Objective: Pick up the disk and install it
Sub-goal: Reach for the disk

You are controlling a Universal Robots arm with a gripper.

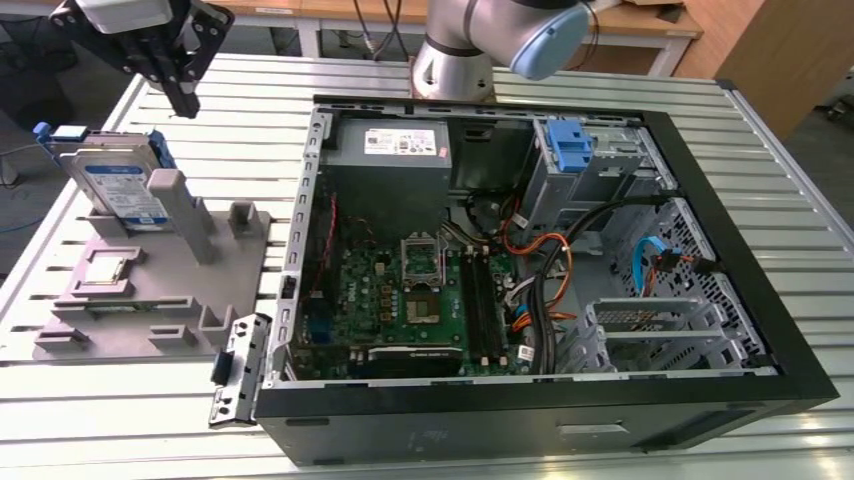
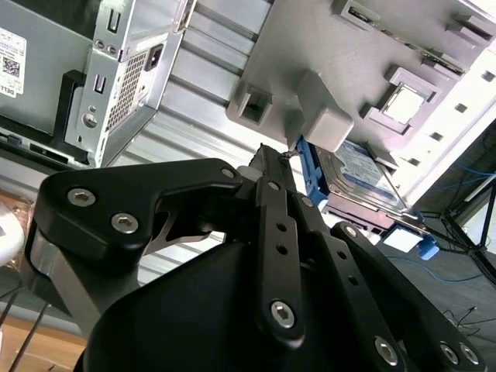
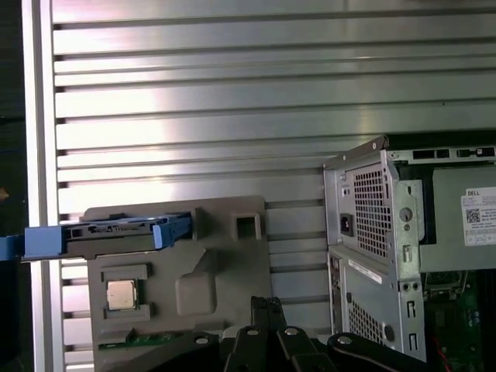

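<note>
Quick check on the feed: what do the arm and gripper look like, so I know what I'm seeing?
The arm is a silver-grey metal tube with rounded joints, one capped in light blue. The gripper is black: jointed link bars fastened with silver hex bolts, narrowing to slim tips, mounted on a pale grey body.

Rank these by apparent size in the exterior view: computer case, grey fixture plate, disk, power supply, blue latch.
1. computer case
2. grey fixture plate
3. disk and power supply: they look about alike, so they are not ranked against each other
4. blue latch inside the case, smallest
</note>
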